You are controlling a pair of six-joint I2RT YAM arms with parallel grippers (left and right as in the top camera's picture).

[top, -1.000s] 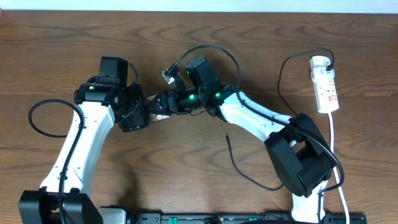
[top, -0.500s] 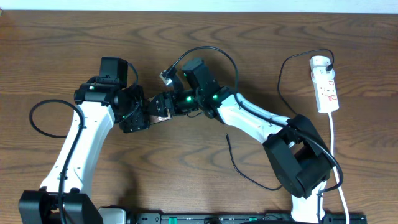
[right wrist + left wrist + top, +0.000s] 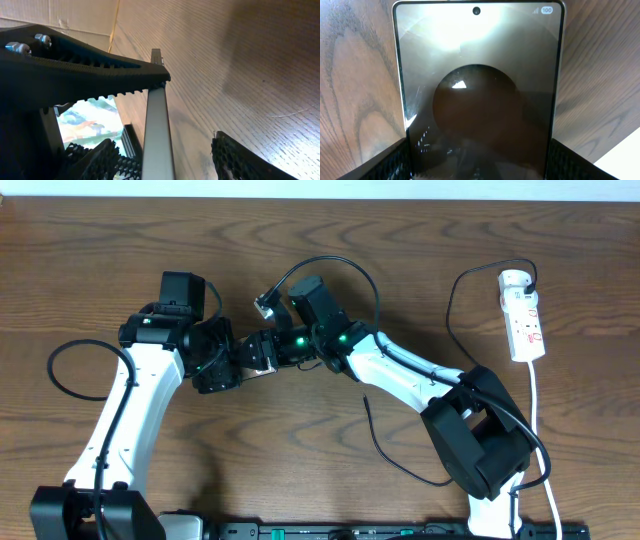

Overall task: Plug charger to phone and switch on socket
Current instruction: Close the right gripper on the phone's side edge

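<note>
The phone [image 3: 262, 361] is held off the table between the two arms. My left gripper [image 3: 236, 366] is shut on its lower sides; in the left wrist view its screen [image 3: 477, 90] fills the frame between my fingers [image 3: 480, 167]. My right gripper [image 3: 266, 347] is open around the phone's other end. The right wrist view shows the phone's silver edge [image 3: 157, 125] close to one finger, with a gap to the other [image 3: 170, 160]. The charger's black plug [image 3: 527, 277] sits in the white socket [image 3: 522, 315]. Its cable tip [image 3: 366, 400] lies loose on the table.
The socket's white cord [image 3: 540, 415] runs down the right side. The charger cable loops past the right arm's base [image 3: 400, 465]. Thick black robot cables [image 3: 335, 262] [image 3: 55, 375] arc above the right wrist and beside the left arm.
My right gripper has closed a little, closer around the phone's end. The left arm, cable tip and socket have not moved.
</note>
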